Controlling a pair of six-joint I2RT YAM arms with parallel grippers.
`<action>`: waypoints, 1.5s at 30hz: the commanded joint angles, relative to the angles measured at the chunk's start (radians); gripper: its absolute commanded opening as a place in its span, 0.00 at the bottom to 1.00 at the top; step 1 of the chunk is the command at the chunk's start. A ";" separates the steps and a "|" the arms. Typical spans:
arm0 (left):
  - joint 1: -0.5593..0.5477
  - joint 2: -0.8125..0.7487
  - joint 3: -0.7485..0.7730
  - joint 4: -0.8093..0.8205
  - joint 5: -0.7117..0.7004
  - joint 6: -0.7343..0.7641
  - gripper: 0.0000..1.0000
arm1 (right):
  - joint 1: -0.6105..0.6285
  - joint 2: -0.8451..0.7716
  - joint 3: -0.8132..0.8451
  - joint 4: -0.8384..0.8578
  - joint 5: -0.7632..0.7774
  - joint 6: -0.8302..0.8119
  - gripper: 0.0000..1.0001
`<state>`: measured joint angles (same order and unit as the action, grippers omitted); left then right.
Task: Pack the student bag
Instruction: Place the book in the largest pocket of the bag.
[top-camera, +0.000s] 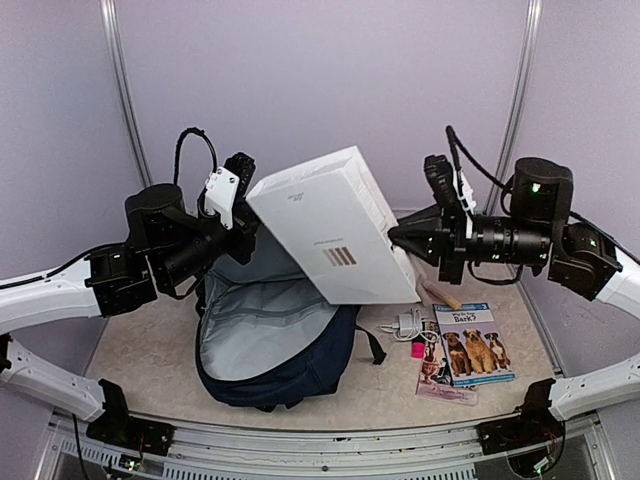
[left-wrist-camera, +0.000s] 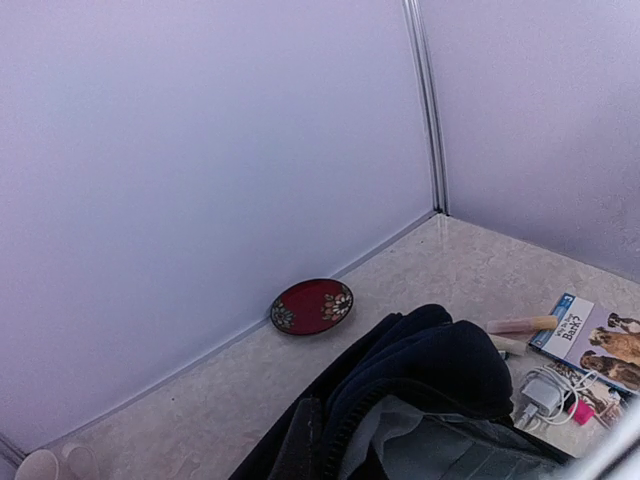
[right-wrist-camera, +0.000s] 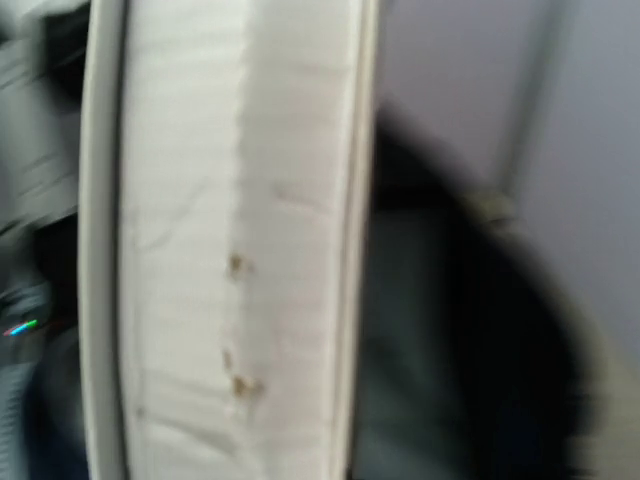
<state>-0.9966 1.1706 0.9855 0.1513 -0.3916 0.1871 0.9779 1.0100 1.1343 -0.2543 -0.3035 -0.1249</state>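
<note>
The student bag (top-camera: 270, 345) lies open on the table, navy outside with light grey lining showing; its dark rim also shows in the left wrist view (left-wrist-camera: 430, 370). A large white book (top-camera: 330, 225) hangs tilted above the bag's opening. My right gripper (top-camera: 397, 236) grips the book's right edge. The right wrist view is blurred and filled by the book's page edge (right-wrist-camera: 230, 250), and no fingers show there. My left gripper (top-camera: 245, 205) is at the book's upper left corner, above the bag's back rim. Its fingers are hidden, so its state is unclear.
A dog book (top-camera: 475, 342), a white charger with cable (top-camera: 408, 322), a small pink item (top-camera: 417, 349) and a wooden stick (top-camera: 440, 293) lie right of the bag. A red flowered plate (left-wrist-camera: 312, 305) sits by the back wall. Pale cups (left-wrist-camera: 40, 465) stand far left.
</note>
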 joint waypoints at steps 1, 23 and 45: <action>0.000 0.009 0.086 0.082 -0.077 0.027 0.00 | 0.076 0.001 -0.006 0.011 -0.095 -0.027 0.00; 0.021 -0.068 0.098 -0.043 0.089 0.060 0.00 | 0.246 -0.031 -0.198 -0.097 0.442 -0.358 0.00; -0.347 0.040 0.255 0.040 -0.064 -0.026 0.00 | 0.297 0.262 -0.297 0.354 0.786 -0.603 0.00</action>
<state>-1.2877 1.2793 1.1847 -0.0158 -0.4286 0.1856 1.2678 1.2236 0.8738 -0.1280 0.3405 -0.5411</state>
